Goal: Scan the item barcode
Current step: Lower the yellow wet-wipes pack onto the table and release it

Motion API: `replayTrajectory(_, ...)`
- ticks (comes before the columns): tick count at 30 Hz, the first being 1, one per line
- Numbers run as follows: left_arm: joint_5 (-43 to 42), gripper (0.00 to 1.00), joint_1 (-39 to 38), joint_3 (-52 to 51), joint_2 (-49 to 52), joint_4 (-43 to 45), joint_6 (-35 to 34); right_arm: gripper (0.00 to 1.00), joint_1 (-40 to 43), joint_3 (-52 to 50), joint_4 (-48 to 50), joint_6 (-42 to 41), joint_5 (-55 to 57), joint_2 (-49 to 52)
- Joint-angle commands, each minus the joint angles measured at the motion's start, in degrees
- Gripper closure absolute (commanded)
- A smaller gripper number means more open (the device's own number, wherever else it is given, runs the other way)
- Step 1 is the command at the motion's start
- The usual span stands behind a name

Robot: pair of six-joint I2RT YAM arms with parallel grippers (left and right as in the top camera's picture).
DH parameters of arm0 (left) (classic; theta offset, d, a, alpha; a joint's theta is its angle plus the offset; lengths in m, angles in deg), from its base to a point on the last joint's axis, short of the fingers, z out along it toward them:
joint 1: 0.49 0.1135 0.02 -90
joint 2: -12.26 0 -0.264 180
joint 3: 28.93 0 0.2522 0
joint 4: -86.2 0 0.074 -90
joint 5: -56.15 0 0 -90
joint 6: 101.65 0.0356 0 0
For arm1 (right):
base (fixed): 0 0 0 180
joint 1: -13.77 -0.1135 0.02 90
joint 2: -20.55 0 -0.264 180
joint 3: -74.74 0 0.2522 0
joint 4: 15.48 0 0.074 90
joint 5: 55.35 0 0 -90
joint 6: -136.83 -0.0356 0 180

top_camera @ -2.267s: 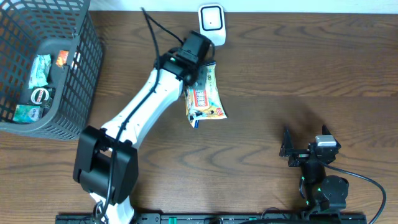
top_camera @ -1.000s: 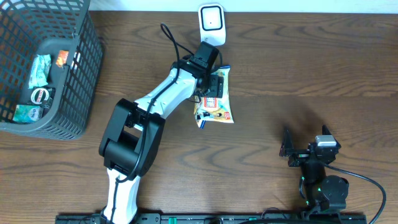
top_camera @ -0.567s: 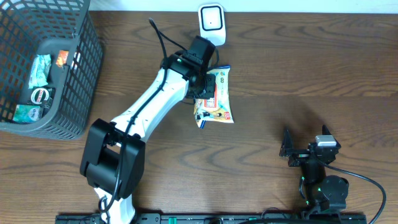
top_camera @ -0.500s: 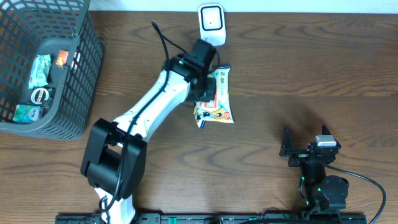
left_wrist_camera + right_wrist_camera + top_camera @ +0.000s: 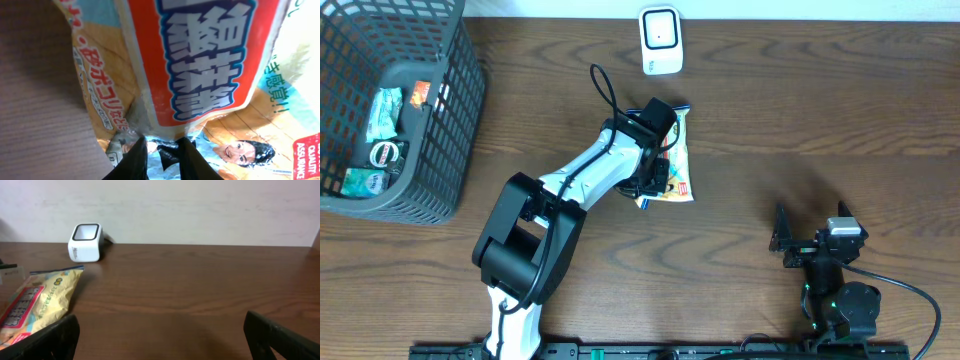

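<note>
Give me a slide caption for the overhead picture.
Left end effector pinching a yellow snack packet, short of the white scanner.

The white scanner (image 5: 86,242) stands on the brown wooden worktop (image 5: 200,280), close to the pale wall (image 5: 200,205). Nearer to the camera than the scanner and slightly to its left lies a yellow snack bag (image 5: 37,305) with a red label, partly cut by the frame edge. The right pincer (image 5: 161,319) shows its dark fingers (image 5: 50,340) wide apart, well in front of the scanner.
</note>
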Motion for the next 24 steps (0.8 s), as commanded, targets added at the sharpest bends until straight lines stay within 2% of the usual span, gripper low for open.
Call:
replayTrajectory(1,0.2,0.78,0.1,2.9,-2.6,-1.4,0.4,0.01,0.0,-0.1,-0.3,0.5,0.0,-0.3)
replayTrajectory(5,0.2,0.72,0.1,3.9,-6.5,1.4,0.4,0.01,0.0,-0.1,-0.3,0.5,0.0,-0.3)
replayTrajectory(11,2.4,0.64,0.1,3.9,-8.4,11.1,0.4,0.01,0.0,-0.1,-0.3,0.5,0.0,-0.3)
replayTrajectory(15,8.7,0.63,0.1,3.9,-7.1,15.5,0.4,0.01,0.0,-0.1,-0.3,0.5,0.0,-0.3)
replayTrajectory(24,9.7,0.59,0.4,3.9,1.4,23.8,0.4,0.01,0.0,-0.1,-0.3,0.5,0.0,-0.3)
